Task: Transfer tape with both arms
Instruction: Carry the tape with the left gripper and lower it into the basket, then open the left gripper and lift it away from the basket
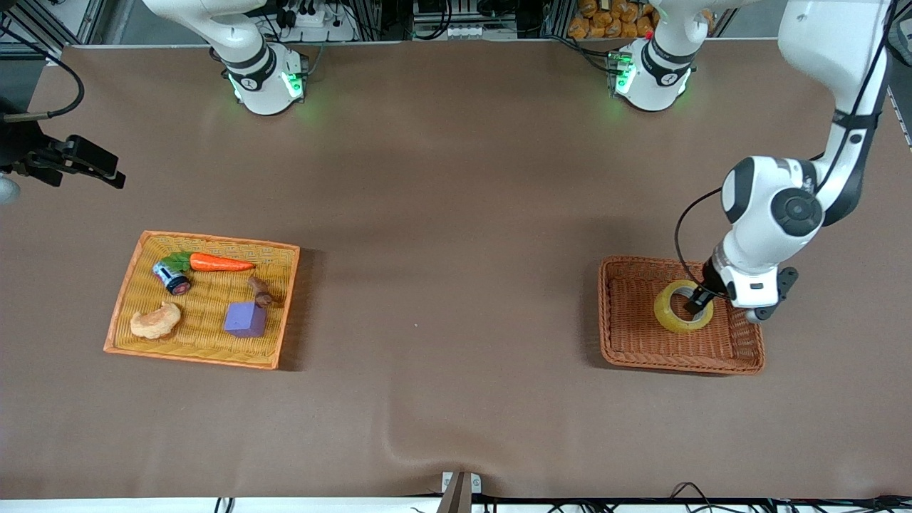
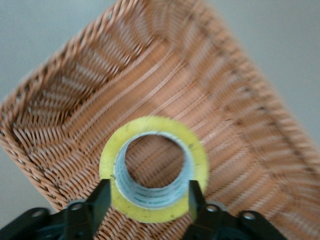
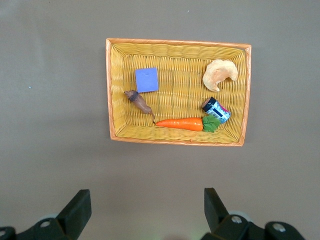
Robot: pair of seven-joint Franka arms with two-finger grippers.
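A: Left gripper (image 1: 698, 305) is down in the brown wicker basket (image 1: 634, 342) toward the left arm's end of the table (image 1: 456, 214); the tape (image 1: 673, 317) lies flat on the basket's weave, near the basket's middle.

B: And the grip?

A: In the left wrist view the fingers (image 2: 102, 197) stand on either side of the yellow ring (image 2: 155, 170), spread about as wide as the roll; whether they press on it or have let go, I can't tell.

B: The right arm?

A: It waits; the right gripper (image 3: 145, 207) hangs above the table with its jaws wide, holding nothing; below it sits the yellow tray (image 3: 177, 42) with a carrot (image 3: 180, 123), a purple cube (image 3: 147, 80), a pale orange lumpy toy (image 3: 220, 74), a small can (image 3: 216, 110) and a brown piece (image 3: 140, 101).
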